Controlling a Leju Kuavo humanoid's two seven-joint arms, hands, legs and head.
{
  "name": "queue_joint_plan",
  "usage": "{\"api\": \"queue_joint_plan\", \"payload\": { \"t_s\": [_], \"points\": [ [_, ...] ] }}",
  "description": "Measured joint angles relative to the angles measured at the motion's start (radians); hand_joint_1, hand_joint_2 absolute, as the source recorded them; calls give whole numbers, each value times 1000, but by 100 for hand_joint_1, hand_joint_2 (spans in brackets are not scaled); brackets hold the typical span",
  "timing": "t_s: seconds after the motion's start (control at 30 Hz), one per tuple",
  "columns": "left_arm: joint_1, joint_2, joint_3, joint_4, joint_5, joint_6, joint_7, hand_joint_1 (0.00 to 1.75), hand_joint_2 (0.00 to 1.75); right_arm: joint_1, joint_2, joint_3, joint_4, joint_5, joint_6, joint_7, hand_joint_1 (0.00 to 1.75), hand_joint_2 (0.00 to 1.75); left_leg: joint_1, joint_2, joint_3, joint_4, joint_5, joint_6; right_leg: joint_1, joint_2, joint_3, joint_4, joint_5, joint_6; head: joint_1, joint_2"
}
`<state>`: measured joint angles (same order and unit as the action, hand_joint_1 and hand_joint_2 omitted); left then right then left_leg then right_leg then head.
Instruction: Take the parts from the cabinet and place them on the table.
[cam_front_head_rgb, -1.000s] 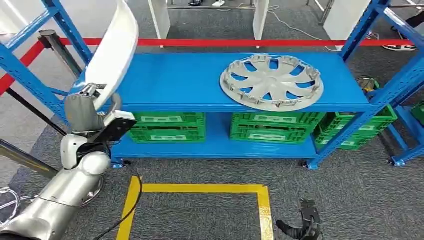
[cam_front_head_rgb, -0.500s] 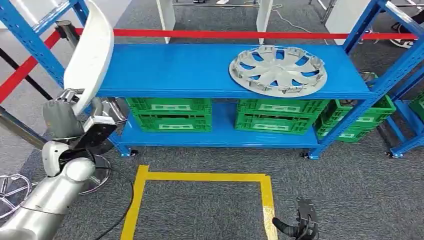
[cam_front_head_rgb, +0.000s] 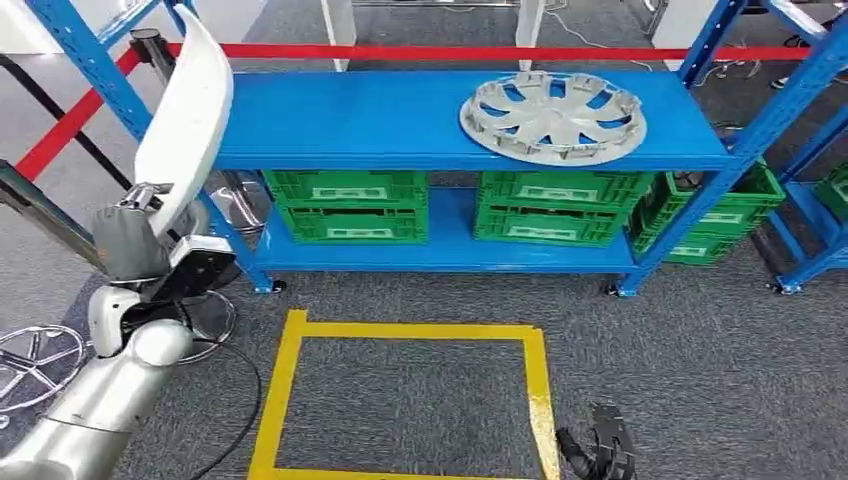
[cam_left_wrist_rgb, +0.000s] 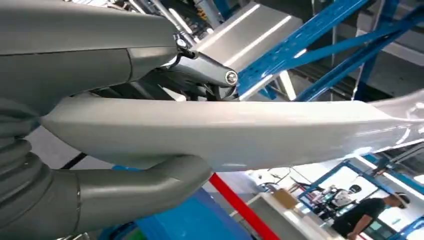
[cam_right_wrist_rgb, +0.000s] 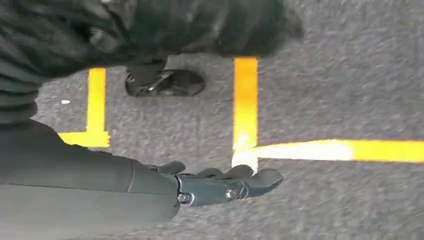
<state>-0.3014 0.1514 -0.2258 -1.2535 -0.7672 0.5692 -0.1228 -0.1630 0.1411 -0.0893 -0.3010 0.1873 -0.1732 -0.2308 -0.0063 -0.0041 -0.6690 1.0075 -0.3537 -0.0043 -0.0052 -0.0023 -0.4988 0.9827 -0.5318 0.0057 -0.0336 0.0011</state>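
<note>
Left hand (cam_front_head_rgb: 135, 235) holds a long white curved panel (cam_front_head_rgb: 190, 115) upright at the left of the head view, in front of the blue rack (cam_front_head_rgb: 450, 150).

In the left wrist view the thick thumb (cam_left_wrist_rgb: 145, 190) presses one face of the panel (cam_left_wrist_rgb: 240, 132) and darker fingers (cam_left_wrist_rgb: 205, 72) close over the other, so the part is pinched between them. A silver wheel cover (cam_front_head_rgb: 553, 117) lies flat on the rack's top shelf, upper right of centre, well apart from the panel. Green crates (cam_front_head_rgb: 345, 205) sit on the lower shelf. The right hand (cam_front_head_rgb: 600, 455) hangs low at the bottom right, near the yellow floor tape (cam_front_head_rgb: 535, 375); in its wrist view the fingers (cam_right_wrist_rgb: 235, 182) look loosely curled and hold nothing, though how tightly is hard to tell.
</note>
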Motion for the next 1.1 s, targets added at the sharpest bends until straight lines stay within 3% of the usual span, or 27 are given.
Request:
{"api": "queue_joint_plan", "payload": {
  "t_s": [0.03,0.07,0.13,0.17,0.2,0.23,0.27,0.3,0.33,0.37,0.4,0.5,0.53,0.57,0.63,0.67,0.7,0.73,0.77,0.8,0.83,0.9,0.93,1.0,1.03,1.07,1.1],
  "points": [
    [3,2,2,0,1,0,0,175,175,0,3,-1,1,-2,-3,-1,0,0,4,1,-12,18,-45,-6,0,-4,2,1,12,-13,1,0],
    [3,5,3,0,2,0,0,175,175,1,6,-1,1,-2,-4,-1,0,0,6,1,-25,66,-109,-10,0,-4,-13,1,24,-22,-3,0],
    [4,5,4,0,4,0,-1,175,175,3,6,-2,2,-2,-6,-3,0,0,9,1,-56,218,-221,-19,2,-5,-45,3,52,-24,-5,0],
    [5,5,4,0,4,0,-3,175,175,4,6,-2,2,-5,-10,-4,0,0,11,1,-64,284,-242,-22,3,-5,-63,5,64,-23,-7,0],
    [6,5,4,0,5,0,-3,175,175,5,6,-2,2,-7,-12,-4,0,0,12,1,-59,319,-233,-23,3,-7,-82,8,76,-22,-7,0],
    [5,5,4,0,6,0,-3,175,175,5,6,-2,2,-9,-16,-4,0,0,12,1,-39,315,-199,-23,3,-8,-102,13,87,-20,-7,0],
    [5,7,5,0,7,1,-3,175,175,6,6,-3,3,-11,-18,-4,0,0,13,1,-3,280,-159,-22,3,-8,-120,19,96,-18,-7,0],
    [5,10,6,0,8,2,-3,175,175,6,6,-3,3,-13,-18,-4,0,0,13,1,57,203,-128,-19,3,-9,-139,25,106,-16,-7,0],
    [5,13,6,-2,11,2,-3,175,175,6,8,-3,3,-13,-19,-4,0,0,13,1,127,111,-131,-15,3,-8,-151,32,115,-14,-7,0],
    [4,19,10,-6,13,3,-3,175,175,6,11,-3,3,-14,-24,-4,0,0,9,1,182,24,-180,-11,9,-6,-160,35,122,-9,-8,0],
    [4,23,14,-10,14,3,-5,175,175,6,14,-3,4,-15,-28,-3,0,0,8,0,200,-24,-193,-1,9,-7,-164,37,133,-5,-5,0],
    [8,30,27,-10,28,2,-6,175,175,12,18,-3,8,-15,-30,1,0,0,4,2,174,-25,-158,21,7,-6,-172,16,173,15,-9,0],
    [7,30,28,-10,29,2,-6,175,175,15,18,-3,11,-15,-30,1,0,0,9,7,167,-29,-143,29,3,-2,-179,28,143,21,-9,0],
    [7,30,28,-10,29,1,-7,175,175,17,18,-3,11,-15,-31,1,0,0,10,6,151,-29,-130,38,3,-1,-196,60,85,26,-4,0],
    [8,30,30,-11,32,1,-7,175,175,16,20,-3,13,-15,-31,1,0,0,10,6,115,-28,-103,44,1,0,-238,211,-44,34,-1,0],
    [9,30,30,-10,32,1,-9,175,175,16,20,-3,13,-15,-30,1,0,0,10,6,98,-28,-91,43,1,0,-249,276,-76,36,-1,0],
    [10,30,30,-10,34,1,-10,175,175,16,20,-3,14,-15,-30,1,0,0,10,6,81,-27,-78,42,1,0,-252,327,-84,38,0,0],
    [12,30,31,-10,38,1,-13,175,175,17,20,-3,15,-15,-30,1,0,0,10,6,58,-25,-61,39,1,0,-238,352,-53,39,-1,0],
    [13,30,32,-10,42,1,-16,175,175,17,20,-3,16,-15,-31,1,0,0,10,7,41,-24,-49,36,1,0,-210,336,-11,39,-1,0],
    [14,29,32,-10,46,1,-21,175,175,17,20,-3,16,-15,-31,1,0,0,11,7,23,-21,-36,32,0,0,-158,282,30,37,-1,0],
    [14,29,34,-9,48,1,-24,175,175,16,20,-3,16,-13,-34,1,0,0,12,7,9,-19,-25,28,0,1,-91,199,40,36,-1,0],
    [12,29,39,-9,49,2,-28,175,175,12,20,-3,16,-10,-38,1,0,0,6,7,-7,-10,-8,16,2,5,52,2,-17,32,1,0],
    [11,28,39,-9,49,2,-29,175,175,11,20,-3,16,-9,-39,1,0,0,6,7,-11,-11,8,12,2,7,53,-16,-31,26,-1,0],
    [11,26,39,-8,52,1,-31,175,175,14,20,-3,17,-9,-43,2,0,0,8,6,-16,-22,32,2,6,9,38,-4,-17,21,0,0],
    [12,26,39,-6,54,1,-31,175,175,16,21,-3,18,-9,-45,2,0,0,9,4,-24,-21,30,-5,-2,4,23,-10,-2,8,1,0],
    [12,26,39,-5,55,1,-32,175,175,14,21,-4,19,-10,-45,2,0,0,11,4,-34,-2,-13,-12,0,2,20,-8,8,-6,0,0],
    [12,26,40,-5,55,1,-32,175,175,13,21,-4,19,-9,-47,2,0,0,12,4,-48,55,-79,-15,0,-1,7,-5,20,-16,-4,0]
  ]
}}
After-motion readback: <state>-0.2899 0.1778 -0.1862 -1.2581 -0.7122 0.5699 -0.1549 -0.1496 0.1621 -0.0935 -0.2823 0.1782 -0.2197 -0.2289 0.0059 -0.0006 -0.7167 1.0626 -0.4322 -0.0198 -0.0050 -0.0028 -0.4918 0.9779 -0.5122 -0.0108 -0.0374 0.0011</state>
